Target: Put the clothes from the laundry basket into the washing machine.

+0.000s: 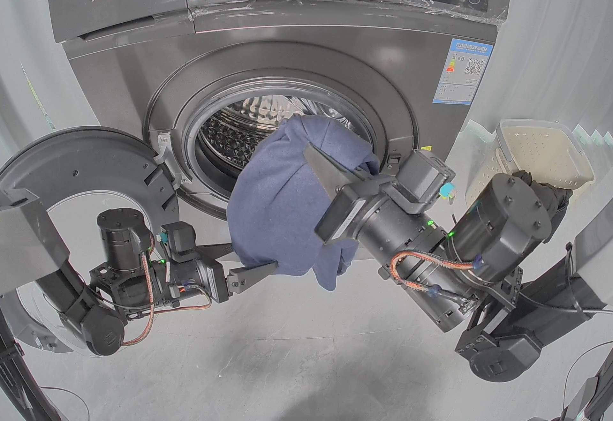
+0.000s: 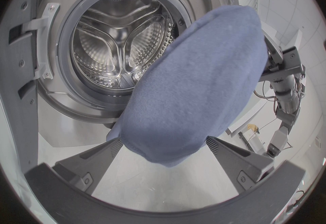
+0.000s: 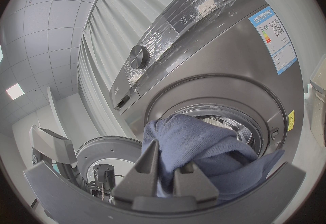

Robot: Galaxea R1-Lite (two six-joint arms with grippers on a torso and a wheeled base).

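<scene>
A dark blue garment (image 1: 281,199) hangs in front of the washing machine's open drum (image 1: 246,122), its upper part at the drum mouth. My right gripper (image 1: 319,164) is shut on the garment's right side; in the right wrist view the cloth (image 3: 203,146) bunches between the fingers (image 3: 149,163). My left gripper (image 1: 249,263) sits just under the garment's lower hem, open. The hem (image 2: 169,153) hangs between its spread fingers (image 2: 102,156). The cream laundry basket (image 1: 543,148) stands to the machine's right, with dark clothes (image 1: 552,192) partly hidden behind my right arm.
The machine's round door (image 1: 83,167) is swung open to the left, close behind my left arm. The drum (image 2: 112,44) looks bare inside. Pale floor (image 1: 287,339) lies open in front of the machine. Curtains hang behind it.
</scene>
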